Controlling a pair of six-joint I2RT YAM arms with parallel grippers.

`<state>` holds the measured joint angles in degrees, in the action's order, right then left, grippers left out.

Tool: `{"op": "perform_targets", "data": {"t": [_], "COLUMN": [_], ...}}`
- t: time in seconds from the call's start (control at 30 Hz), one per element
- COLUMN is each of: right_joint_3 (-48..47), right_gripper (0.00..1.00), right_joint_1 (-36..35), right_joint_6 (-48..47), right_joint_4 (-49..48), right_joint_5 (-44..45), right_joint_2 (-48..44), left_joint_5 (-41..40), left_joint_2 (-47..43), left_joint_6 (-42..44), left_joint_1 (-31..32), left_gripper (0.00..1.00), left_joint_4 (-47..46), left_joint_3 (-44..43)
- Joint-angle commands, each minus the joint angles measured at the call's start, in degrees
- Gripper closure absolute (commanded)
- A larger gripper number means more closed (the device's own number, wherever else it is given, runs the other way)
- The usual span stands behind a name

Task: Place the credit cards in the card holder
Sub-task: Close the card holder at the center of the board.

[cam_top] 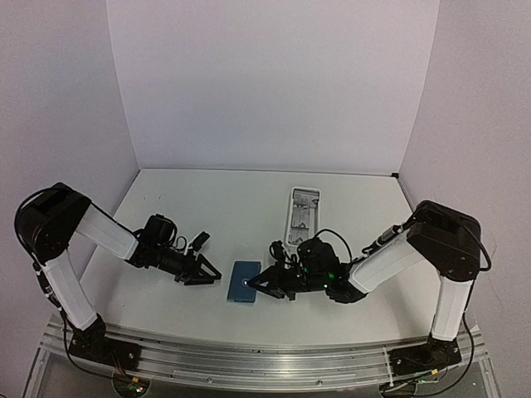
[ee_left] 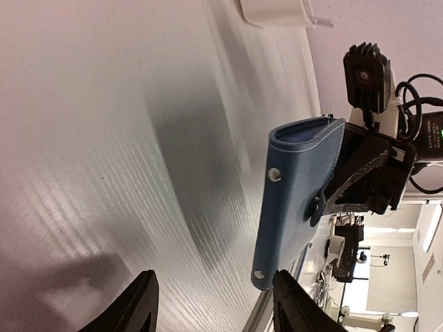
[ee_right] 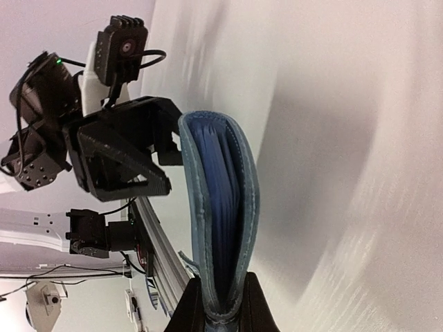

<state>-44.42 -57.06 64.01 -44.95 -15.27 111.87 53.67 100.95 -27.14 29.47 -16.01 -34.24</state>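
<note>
The blue card holder (cam_top: 244, 282) is folded almost closed and lies level just over the table, between my two grippers. My right gripper (cam_top: 259, 284) is shut on its right edge. In the right wrist view both fingertips pinch the card holder's (ee_right: 220, 228) near end, and darker blue pockets show between its covers. My left gripper (cam_top: 205, 272) stands open at its left side. In the left wrist view the card holder's (ee_left: 294, 200) lower corner sits close by my right-hand fingertip (ee_left: 287, 304), and nothing lies between the jaws. No credit cards show.
A long narrow white tray (cam_top: 304, 211) lies behind the right arm, and its end shows at the top of the left wrist view (ee_left: 277, 10). The table's metal front rail (cam_top: 265, 352) runs near the card holder.
</note>
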Motion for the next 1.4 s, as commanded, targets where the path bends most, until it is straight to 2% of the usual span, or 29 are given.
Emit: {"op": "perform_targets", "data": {"t": [0.0, 0.13, 0.2, 0.33, 0.43, 0.6, 0.67, 0.8, 0.87, 0.9, 0.97, 1.0, 1.07, 1.13, 1.23, 1.37], "right_joint_3": [-2.6, -7.2, -12.8, -18.6, -21.6, -24.8, -26.0, -29.2, -29.8, -30.1, -30.3, -30.0, -29.5, -28.9, -29.1, -29.1], "right_gripper": [1.00, 1.00, 1.00, 1.00, 1.00, 1.00, 1.00, 1.00, 1.00, 1.00, 1.00, 1.00, 1.00, 1.00, 1.00, 1.00], "right_joint_1": [0.7, 1.4, 1.5, 1.5, 1.4, 0.9, 0.0, -1.9, -2.4, -2.9, -3.1, -3.1, -3.1, -3.1, -3.1, -3.1], "right_joint_6": [-7.7, -13.1, -19.8, -29.5, -32.6, -35.7, -37.6, -40.6, -41.0, -41.3, -41.5, -41.7, -41.9, -41.9, -41.9, -42.2], "right_joint_4": [-1.8, 1.8, 7.8, 11.4, 11.4, 11.5, 12.5, 16.1, 16.6, 16.7, 16.8, 16.8, 16.8, 16.8, 16.7, 16.7], "right_joint_5": [0.7, -1.0, -0.9, 0.0, -2.5, -3.0, -1.3, 1.6, 2.0, 1.9, 2.1, 2.2, 2.2, 2.3, 2.3, 2.7], "right_joint_2": [-5.6, -7.9, -10.6, -14.9, -16.1, -16.2, -16.2, -15.5, -15.2, -15.2, -15.3, -15.7, -16.0, -16.3, -16.2, -16.4], "left_joint_5": [6.3, 13.7, 16.0, 17.1, 17.6, 16.7, 15.3, 4.3, 3.7, 5.9, 7.2, 7.9, 8.8, 10.6, 11.8, 12.4], "left_joint_2": [-9.9, -17.6, -22.7, -29.5, -32.2, -33.6, -34.2, -34.7, -34.5, -33.8, -33.1, -32.6, -32.8, -33.0, -32.4, -32.7], "left_joint_6": [6.2, 6.1, 10.9, 15.9, 19.1, 17.0, 19.2, 25.8, 26.1, 25.1, 21.7, 18.6, 16.3, 12.9, 12.6, 14.9], "left_joint_1": [-4.8, -6.9, -7.0, -6.8, -6.9, -6.0, -3.9, 1.3, 1.4, 1.4, 1.4, 1.4, 1.3, 1.3, 1.3, 1.4], "left_gripper": [0.41, 0.36, 0.33, 0.28, 0.27, 0.23, 0.18, 0.11, 0.09, 0.09, 0.13, 0.22, 0.32, 0.49, 0.63, 0.75], "left_joint_4": [6.2, 2.8, 2.9, 5.4, 6.5, 2.5, 3.0, 8.3, 6.8, 5.8, 4.4, 3.1, 1.1, -3.1, -1.3, 1.6], "left_joint_3": [1.4, 1.9, 0.2, -2.4, -5.9, -11.9, -14.5, -17.8, -18.0, -18.7, -18.7, -18.5, -18.4, -18.3, -18.8, -18.8]}}
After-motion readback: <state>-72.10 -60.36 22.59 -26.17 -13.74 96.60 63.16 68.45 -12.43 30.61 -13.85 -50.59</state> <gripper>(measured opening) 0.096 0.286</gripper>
